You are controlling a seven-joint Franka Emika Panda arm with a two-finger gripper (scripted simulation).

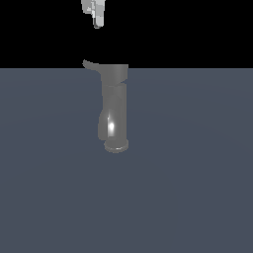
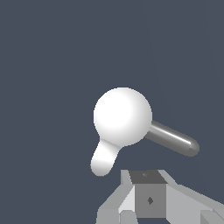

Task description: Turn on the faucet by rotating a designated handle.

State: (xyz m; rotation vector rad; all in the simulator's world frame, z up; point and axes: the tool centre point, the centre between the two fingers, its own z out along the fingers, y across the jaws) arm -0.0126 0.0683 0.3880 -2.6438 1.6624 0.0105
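The faucet (image 1: pixel 115 106) shows glossy mid-grey metal, with a bright white glint low on its body and a slightly paler grey ring at the base. Its handle (image 1: pixel 90 64) is the same grey, a touch lighter against the black backdrop. The surface (image 1: pixel 197 188) is a flat, unpatterned slate blue-grey. From the wrist view the faucet top (image 2: pixel 123 115) blows out to near-white, the handle (image 2: pixel 104 158) white too, and a spout (image 2: pixel 173 139) streaked grey and silver. The fingers (image 2: pixel 151 199) are pale grey with darker grey pads.
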